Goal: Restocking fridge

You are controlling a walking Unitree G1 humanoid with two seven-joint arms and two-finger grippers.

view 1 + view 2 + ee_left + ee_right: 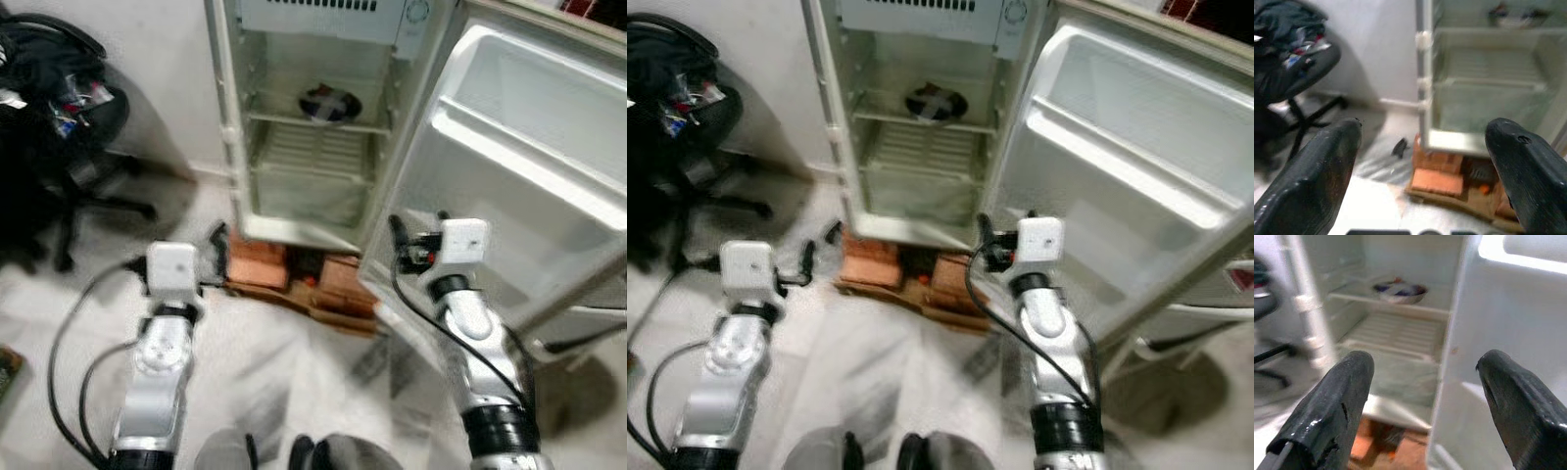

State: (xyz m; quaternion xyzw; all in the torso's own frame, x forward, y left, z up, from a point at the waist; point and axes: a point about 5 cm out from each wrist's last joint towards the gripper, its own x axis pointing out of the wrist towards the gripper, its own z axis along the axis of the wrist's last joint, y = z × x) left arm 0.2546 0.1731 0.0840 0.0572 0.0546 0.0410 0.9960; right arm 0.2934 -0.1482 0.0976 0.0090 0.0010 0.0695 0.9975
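Note:
A small white fridge (227,127) stands open before me, its door (529,166) swung out to the right with bare door shelves. A dark patterned bowl (329,103) sits on the upper shelf; the wire shelf and the drawer below hold nothing. My left gripper (217,245) hovers low in front of the fridge's left corner, open, with nothing between its fingers (1317,171). My right gripper (416,227) is raised beside the door's inner edge, also open and holding nothing between its fingers (1332,406).
Orange bricks (257,262) and a brown board (338,294) prop the fridge off the pale floor. A black office chair (59,117) heaped with clothes stands at the left. A dark small object (1399,147) lies on the floor near the bricks.

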